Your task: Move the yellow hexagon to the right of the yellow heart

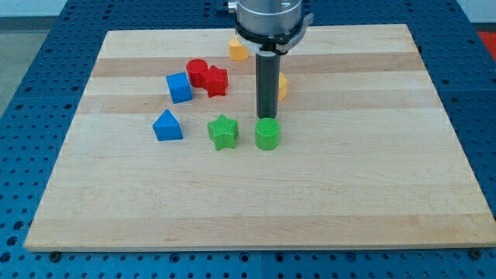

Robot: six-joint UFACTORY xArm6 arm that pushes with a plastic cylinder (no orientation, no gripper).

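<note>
1. Blue triangle (167,125) and blue cube (179,87) at the view's left.
2. Red cylinder (196,71) touching red star (216,80).
3. Green star (223,132) beside green cylinder (267,134).
4. Yellow block (237,49), perhaps the heart, half hidden.
5. No jaws; my tip (267,118) just behind green cylinder, holding nothing.
6. Yellow hexagon (283,86) partly behind rod.

No readable text, label, brand, number or sign shows anywhere

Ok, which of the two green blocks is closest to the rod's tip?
The green cylinder, at the view's right of the pair. My tip sits just above its top edge in the view, while the green star lies farther off, to the view's left.
</note>
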